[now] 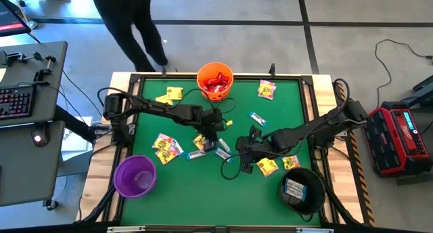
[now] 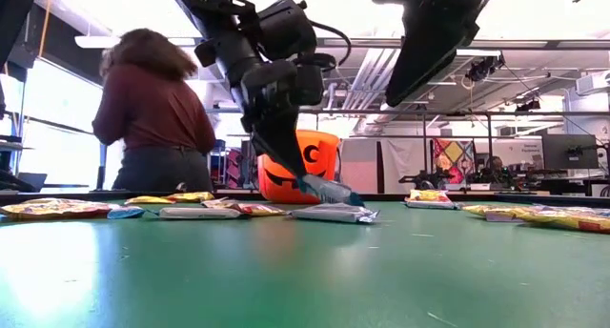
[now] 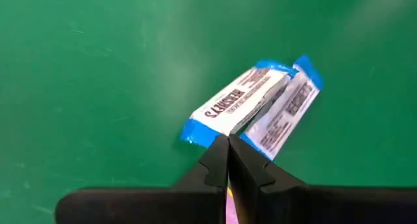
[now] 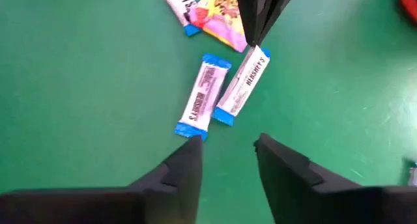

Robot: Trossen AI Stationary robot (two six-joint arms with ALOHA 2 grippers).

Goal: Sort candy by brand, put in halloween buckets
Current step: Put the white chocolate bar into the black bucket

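My left gripper is shut on a white-blue candy bar near the table's middle, in front of the orange halloween bucket. A second white-blue bar lies flat on the green mat right beside it. My right gripper hovers open just above these two bars and touches nothing. The purple bucket stands near left and the black bucket near right. Yellow candy packets and more white-blue bars lie scattered on the mat. My left gripper pinches one end of the white-blue bar between its two fingertips, only at their free ends. The fingers slant down from the table's left. In the low view the bar slopes down from the fingers, held end up, free end low over the mat.
Red candy lies in the orange bucket, white-blue bars in the black one. Yellow packets lie at the far right, far left and beside my right arm. A person stands beyond the table's far edge.
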